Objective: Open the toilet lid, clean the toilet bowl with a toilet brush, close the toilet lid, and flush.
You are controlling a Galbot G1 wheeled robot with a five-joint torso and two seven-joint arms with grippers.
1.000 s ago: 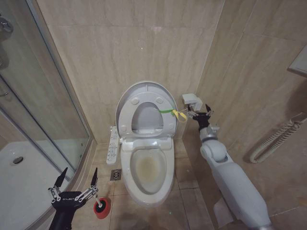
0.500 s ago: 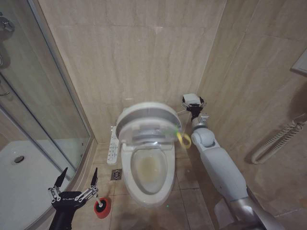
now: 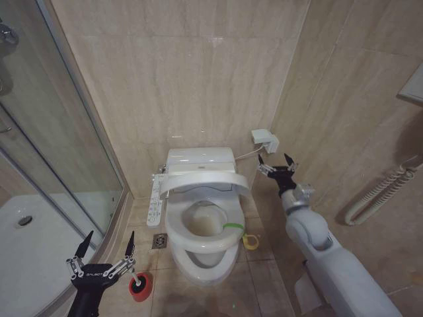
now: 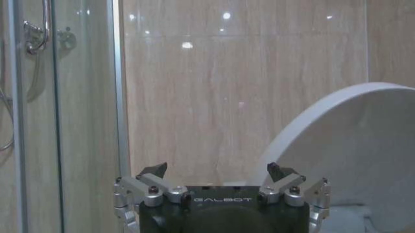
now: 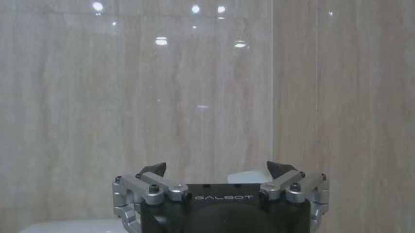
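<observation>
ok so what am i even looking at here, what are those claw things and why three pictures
It is a two-armed wheeled robot in a bathroom. The wide picture comes from a camera on its head; the other two from wrist cameras, each showing its own claw, or gripper. The left gripper hangs open, low by the shower glass, beside the toilet brush standing in a red cup. The right gripper is open near a white wall box. Neither holds anything. The toilet lid is half raised above the toilet bowl.
</observation>
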